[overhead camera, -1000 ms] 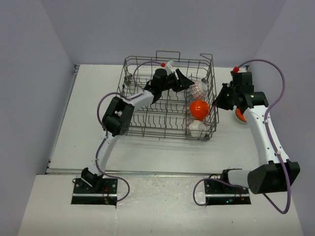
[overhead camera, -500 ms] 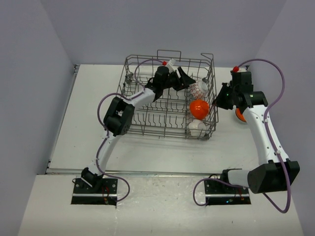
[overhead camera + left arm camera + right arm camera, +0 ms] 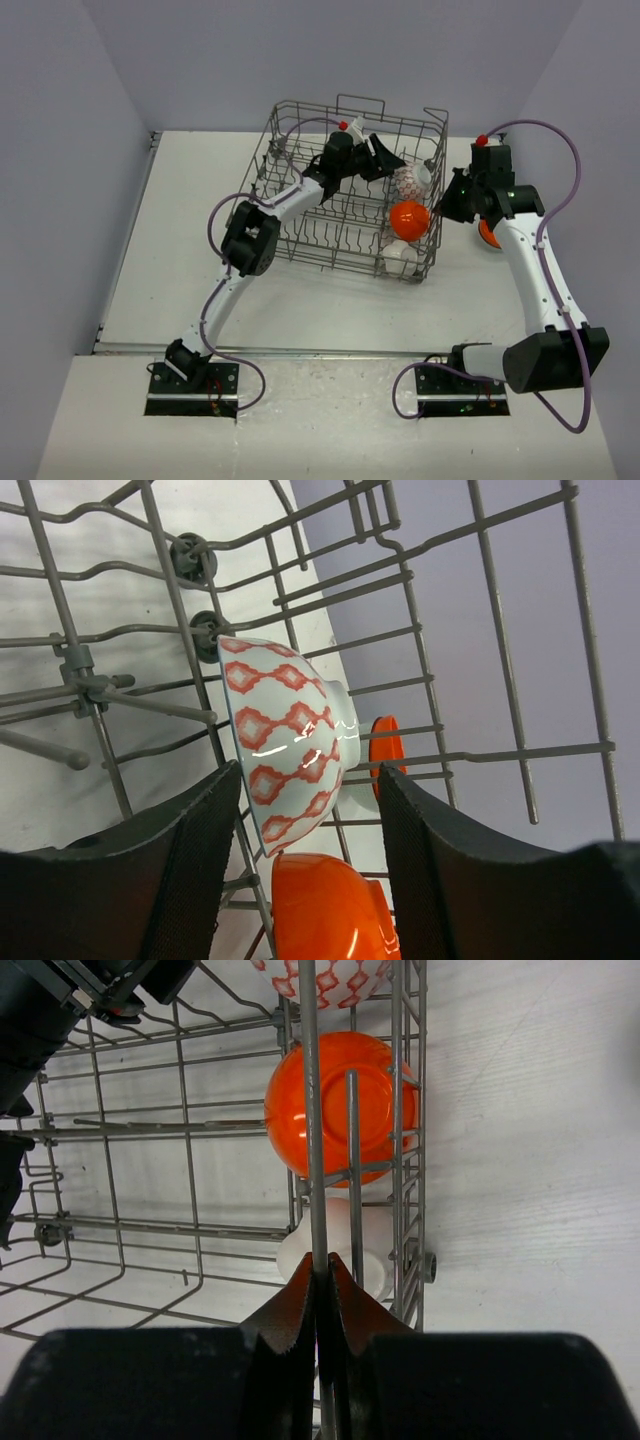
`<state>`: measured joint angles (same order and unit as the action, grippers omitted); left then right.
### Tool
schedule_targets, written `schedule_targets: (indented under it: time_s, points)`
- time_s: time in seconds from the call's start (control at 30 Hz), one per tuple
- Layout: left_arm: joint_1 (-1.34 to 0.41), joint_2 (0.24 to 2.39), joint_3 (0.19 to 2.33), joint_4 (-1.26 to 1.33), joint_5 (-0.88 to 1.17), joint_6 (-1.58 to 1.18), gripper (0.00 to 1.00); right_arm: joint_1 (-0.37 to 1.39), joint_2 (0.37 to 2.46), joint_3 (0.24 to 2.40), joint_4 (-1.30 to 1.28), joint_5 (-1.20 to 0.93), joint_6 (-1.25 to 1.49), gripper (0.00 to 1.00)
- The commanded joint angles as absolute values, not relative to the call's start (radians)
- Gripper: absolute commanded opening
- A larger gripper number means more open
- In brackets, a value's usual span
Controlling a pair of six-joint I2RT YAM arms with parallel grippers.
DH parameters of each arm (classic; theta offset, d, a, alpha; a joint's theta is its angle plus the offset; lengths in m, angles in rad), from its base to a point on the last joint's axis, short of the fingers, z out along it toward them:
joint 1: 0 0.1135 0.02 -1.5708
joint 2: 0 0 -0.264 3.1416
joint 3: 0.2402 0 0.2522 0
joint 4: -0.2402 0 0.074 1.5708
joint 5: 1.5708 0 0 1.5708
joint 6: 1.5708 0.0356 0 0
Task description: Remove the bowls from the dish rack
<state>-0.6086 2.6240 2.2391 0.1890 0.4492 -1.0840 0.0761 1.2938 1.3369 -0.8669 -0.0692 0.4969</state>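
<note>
The grey wire dish rack (image 3: 300, 215) sits skewed on the table, its right side raised. Along that side stand three bowls: white with a red pattern (image 3: 405, 181), bright orange (image 3: 409, 219) and plain white (image 3: 400, 252). My left gripper (image 3: 385, 160) reaches inside the rack and is open. In the left wrist view its fingers flank the lower rim of the patterned bowl (image 3: 290, 745) above the orange bowl (image 3: 325, 905) without touching. My right gripper (image 3: 322, 1270) is shut on a wire of the rack's right wall (image 3: 310, 1110), over the orange bowl (image 3: 340, 1100) and white bowl (image 3: 370, 1240).
Another orange bowl (image 3: 488, 233) lies on the table right of the rack, partly behind my right arm. Rack tines and the loop handle (image 3: 362, 100) surround my left gripper. Purple walls close in the table at left, back and right.
The rack has swung and tipped, its left end shifted toward my right gripper. My left gripper moved right with it, closer to the patterned bowl.
</note>
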Motion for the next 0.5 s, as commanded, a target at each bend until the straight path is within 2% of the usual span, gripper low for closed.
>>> schedule_targets:
  time_s: [0.0, 0.07, 0.2, 0.33, 0.47]
  points:
    - [-0.650, 2.700, 2.223, 0.025, 0.474, -1.077, 0.58, 0.081, 1.296, 1.356, -0.893, -0.028, 0.525, 0.00]
    - [-0.655, 2.695, 2.224, 0.008, 0.472, -1.068, 0.55, 0.080, 1.304, 1.353, -0.896, -0.029, 0.525, 0.00]
    - [-0.658, 2.651, 2.149, -0.035, 0.450, -1.045, 0.57, 0.081, 1.308, 1.353, -0.893, -0.020, 0.522, 0.00]
    - [-0.653, 2.562, 2.040, -0.089, 0.404, -1.008, 0.51, 0.081, 1.316, 1.365, -0.888, 0.028, 0.512, 0.00]
    - [-0.644, 2.424, 1.774, -0.031, 0.348, -1.000, 0.47, 0.081, 1.330, 1.400, -0.900, 0.041, 0.509, 0.00]
